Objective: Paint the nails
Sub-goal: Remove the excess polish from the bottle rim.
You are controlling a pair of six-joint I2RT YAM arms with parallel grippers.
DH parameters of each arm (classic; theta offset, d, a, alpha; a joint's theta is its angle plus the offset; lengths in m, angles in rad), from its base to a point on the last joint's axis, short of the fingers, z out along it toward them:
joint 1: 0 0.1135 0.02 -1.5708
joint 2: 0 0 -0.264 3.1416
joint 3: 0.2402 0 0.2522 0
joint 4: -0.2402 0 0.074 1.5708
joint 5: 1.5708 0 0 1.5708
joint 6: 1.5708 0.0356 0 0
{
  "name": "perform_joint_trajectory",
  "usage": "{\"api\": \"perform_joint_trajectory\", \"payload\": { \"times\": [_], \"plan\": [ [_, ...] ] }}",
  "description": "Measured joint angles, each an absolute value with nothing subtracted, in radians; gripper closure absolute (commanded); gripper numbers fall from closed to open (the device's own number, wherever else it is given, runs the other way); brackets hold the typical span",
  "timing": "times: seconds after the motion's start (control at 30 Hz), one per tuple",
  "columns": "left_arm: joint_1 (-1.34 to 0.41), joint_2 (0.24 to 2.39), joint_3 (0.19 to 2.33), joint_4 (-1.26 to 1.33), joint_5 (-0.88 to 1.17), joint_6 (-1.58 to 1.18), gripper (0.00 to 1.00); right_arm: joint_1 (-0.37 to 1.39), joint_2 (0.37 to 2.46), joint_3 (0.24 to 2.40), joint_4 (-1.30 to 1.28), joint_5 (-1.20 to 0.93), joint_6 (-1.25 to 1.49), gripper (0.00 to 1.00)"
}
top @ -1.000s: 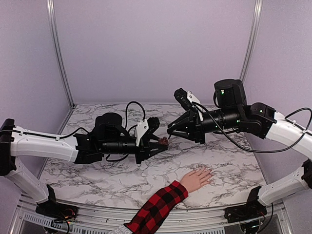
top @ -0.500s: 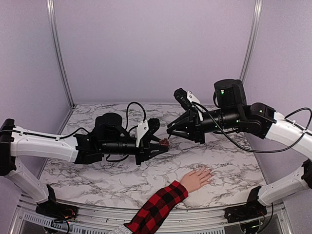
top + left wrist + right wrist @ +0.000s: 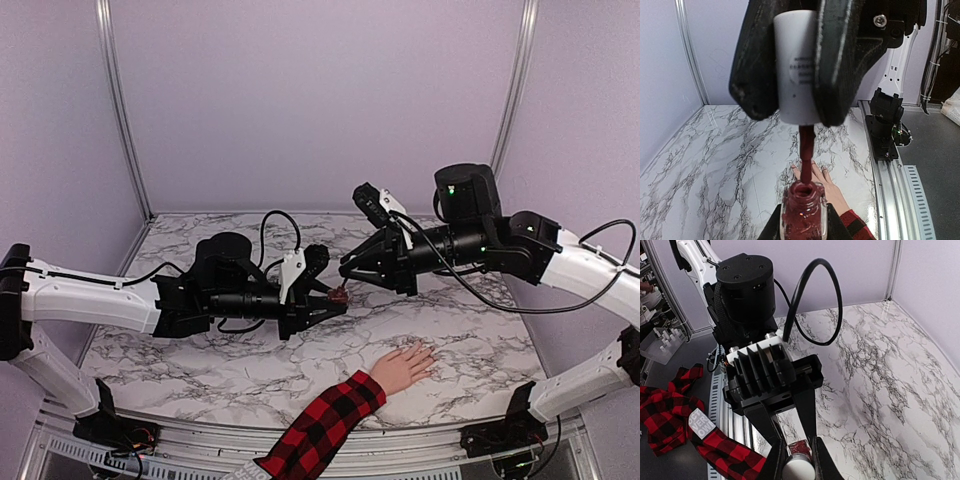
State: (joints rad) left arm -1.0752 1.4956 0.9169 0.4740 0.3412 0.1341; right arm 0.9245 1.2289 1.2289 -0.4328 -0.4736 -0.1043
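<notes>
My left gripper (image 3: 336,298) is shut on the small dark-red polish bottle (image 3: 803,216), held open-mouthed above the table. My right gripper (image 3: 346,272) is shut on the white cap (image 3: 795,65), right above the bottle. The cap's dark-red brush stem (image 3: 806,147) hangs down with its tip at the bottle's mouth. In the right wrist view the cap (image 3: 799,470) sits between my fingers, with the bottle (image 3: 799,447) just beyond. The pale hand (image 3: 405,365) with the plaid sleeve (image 3: 322,424) lies flat on the table, below and right of both grippers. Its nails are too small to make out.
The marble table (image 3: 200,360) is bounded by lilac walls at the back and sides, with metal corner posts (image 3: 118,110). The sleeve crosses the near edge at the middle. A loose plaid cloth (image 3: 665,410) lies off the table beside the rail.
My right gripper with the cap has shifted slightly left. The left gripper, bottle and hand have barely moved.
</notes>
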Motion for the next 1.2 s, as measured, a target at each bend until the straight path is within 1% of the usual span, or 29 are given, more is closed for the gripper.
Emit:
{"api": "perform_joint_trajectory", "payload": {
  "times": [0.67,1.2],
  "plan": [
    [-1.080,1.499,0.917,0.474,0.342,0.135,1.00,0.925,1.238,1.211,-0.419,-0.480,-0.102,1.00],
    [-1.080,1.499,0.917,0.474,0.340,0.135,1.00,0.925,1.238,1.211,-0.421,-0.427,-0.105,1.00]
  ]
}}
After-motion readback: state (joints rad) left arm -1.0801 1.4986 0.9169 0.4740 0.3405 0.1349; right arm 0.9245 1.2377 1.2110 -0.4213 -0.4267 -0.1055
